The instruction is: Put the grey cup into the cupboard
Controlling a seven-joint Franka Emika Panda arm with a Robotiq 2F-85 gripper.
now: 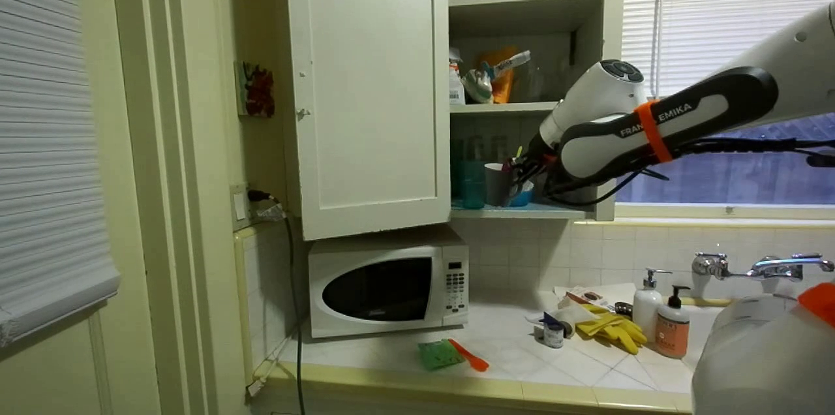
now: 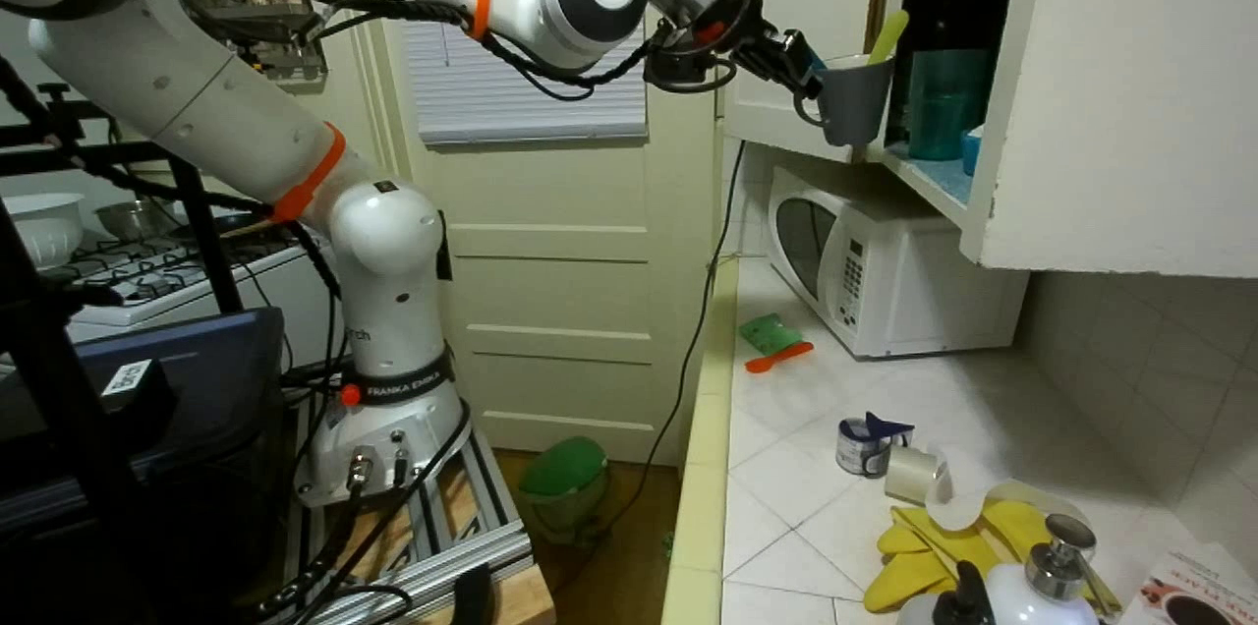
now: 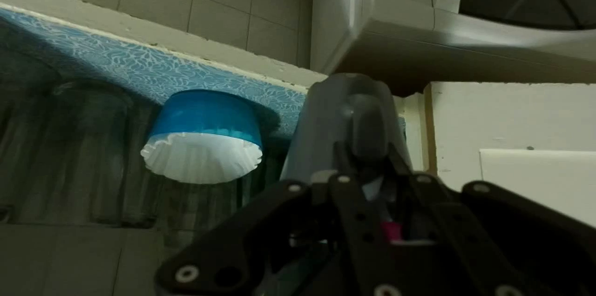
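Observation:
The grey cup (image 1: 497,188) is held upright at the open front of the white cupboard (image 1: 375,76), at the height of its lowest shelf. In an exterior view the cup (image 2: 853,109) is at or just outside the shelf's front edge, with a yellow-green handle sticking out of its top. My gripper (image 2: 808,75) is shut on the cup's handle. In the wrist view the gripper (image 3: 368,158) has its fingers on both sides of the handle, and the cup (image 3: 316,133) stands beyond them. A bit of pink shows past the fingers. The cup's inside is hidden.
A teal glass (image 2: 939,104) stands on the lowest shelf beside the cup. A blue holder of white paper liners (image 3: 205,117) is also on it. The cupboard door hangs open above the microwave (image 1: 378,291). Yellow gloves (image 1: 610,327) and soap bottles (image 1: 672,323) are on the counter.

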